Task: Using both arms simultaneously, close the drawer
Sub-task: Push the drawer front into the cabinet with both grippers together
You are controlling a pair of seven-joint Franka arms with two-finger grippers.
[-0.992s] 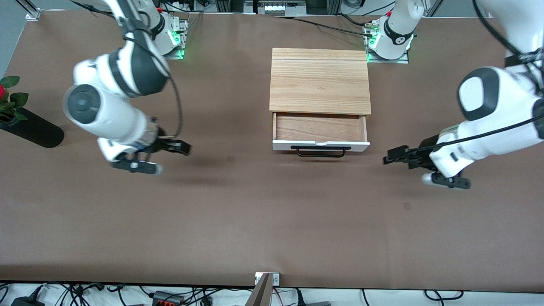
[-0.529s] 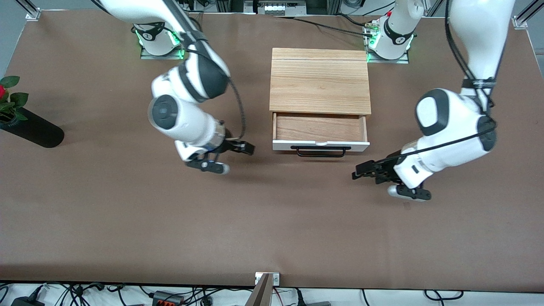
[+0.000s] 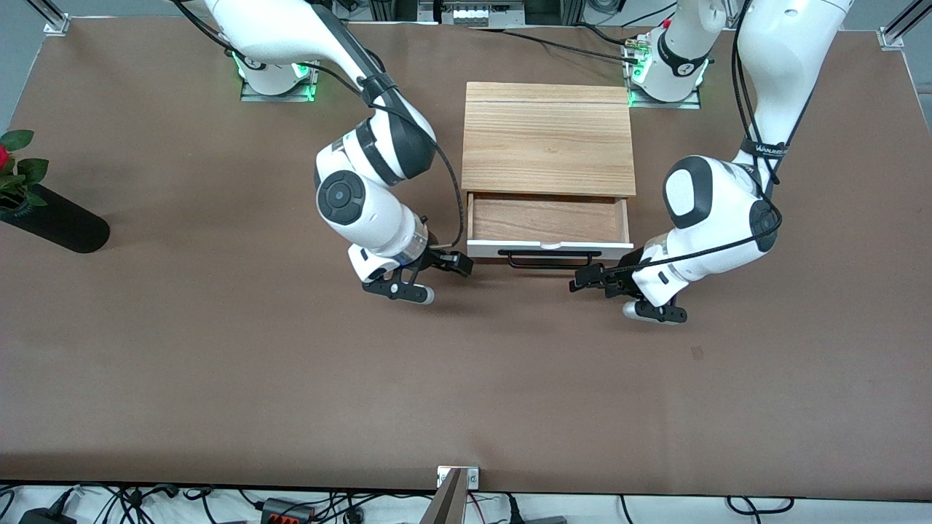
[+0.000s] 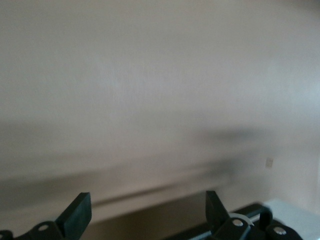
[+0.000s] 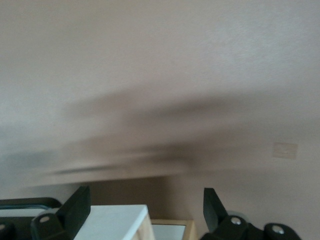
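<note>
The drawer (image 3: 547, 218) stands pulled out of the light oak box (image 3: 547, 138). Its reddish-brown floor shows, and its white front panel (image 3: 480, 249) carries a black bar handle (image 3: 550, 260). My right gripper (image 3: 459, 263) is open and empty, well above the table beside the panel's corner at the right arm's end. That white corner shows between its fingertips in the right wrist view (image 5: 115, 222). My left gripper (image 3: 585, 279) is open and empty, well above the table in front of the panel's corner at the left arm's end. The left wrist view is blurred; its gripper (image 4: 145, 205) holds nothing.
A black vase (image 3: 54, 224) with a red flower and green leaves lies at the right arm's end of the table. The arm bases (image 3: 666, 73) stand beside the box's back. Cables run under the table's edge nearest the front camera.
Both arms have swung in from the table's ends toward the drawer's front corners. Both grippers stay open. The drawer has not moved.
</note>
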